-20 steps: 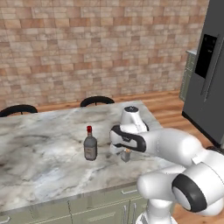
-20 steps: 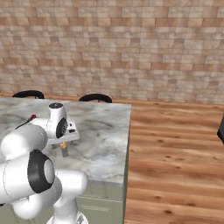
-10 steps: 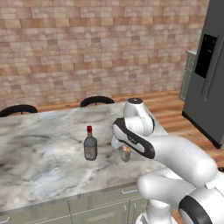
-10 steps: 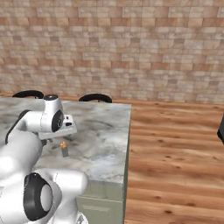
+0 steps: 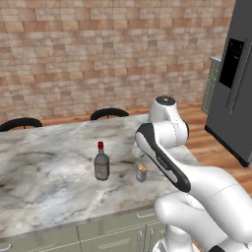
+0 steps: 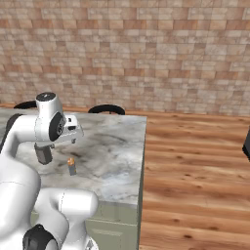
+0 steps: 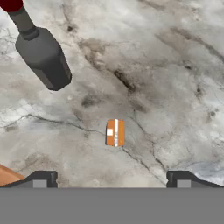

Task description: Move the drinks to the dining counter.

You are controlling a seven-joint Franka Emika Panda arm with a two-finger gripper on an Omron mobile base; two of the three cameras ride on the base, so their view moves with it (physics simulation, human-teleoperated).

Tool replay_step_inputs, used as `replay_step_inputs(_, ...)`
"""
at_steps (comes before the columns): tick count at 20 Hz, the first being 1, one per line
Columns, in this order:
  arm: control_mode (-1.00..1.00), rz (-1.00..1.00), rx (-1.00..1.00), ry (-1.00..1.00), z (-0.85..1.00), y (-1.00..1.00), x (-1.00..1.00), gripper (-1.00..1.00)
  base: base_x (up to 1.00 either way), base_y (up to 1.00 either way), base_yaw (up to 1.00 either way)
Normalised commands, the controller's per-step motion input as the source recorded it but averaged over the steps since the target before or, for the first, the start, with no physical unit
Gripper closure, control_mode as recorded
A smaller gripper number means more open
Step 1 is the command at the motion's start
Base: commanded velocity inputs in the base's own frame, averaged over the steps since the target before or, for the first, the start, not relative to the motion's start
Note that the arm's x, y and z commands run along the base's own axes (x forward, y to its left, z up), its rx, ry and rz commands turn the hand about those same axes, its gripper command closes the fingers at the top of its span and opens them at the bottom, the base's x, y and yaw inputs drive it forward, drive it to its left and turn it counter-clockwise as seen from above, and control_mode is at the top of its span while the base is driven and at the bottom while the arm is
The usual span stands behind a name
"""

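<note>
Fingers spread wide and empty above the marble surface, both drinks standing on it.

The fingers [image 7: 112, 178] hang parted over the small orange can [image 7: 115, 132], touching nothing; the glass bottle [image 5: 101, 162] with its red cap stands upright near the can, a little apart from it. Both rest on the grey-white veined marble surface [image 5: 44, 172] of the dining counter, whose sage green fronts [image 5: 98, 236] show below its near edge. Two black round stools [image 5: 109, 113] stand at the far side. Beyond runs a brick wall [image 6: 146, 53], with wood plank floor [image 6: 195, 166] alongside the counter and a dark refrigerator [image 5: 235, 78] further off.
</note>
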Motion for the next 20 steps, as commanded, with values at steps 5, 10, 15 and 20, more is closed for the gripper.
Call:
replay_step_inputs(5, -1.00, 0.00, 0.00, -0.26, 0.96, -0.06, -0.37, -1.00, 0.00, 0.00, 0.00)
replay_step_inputs(10, -1.00, -0.01, 0.00, -0.27, 1.00, -0.03, -0.35, -1.00, 0.00, 0.00, 0.00)
replay_step_inputs(15, -1.00, -0.01, 0.00, -0.26, 0.97, -0.07, -0.37, -1.00, 0.00, 0.00, 0.00)
replay_step_inputs(20, -1.00, -0.02, 0.00, -0.22, 0.92, -0.09, -0.36, -1.00, 0.00, 0.00, 0.00)
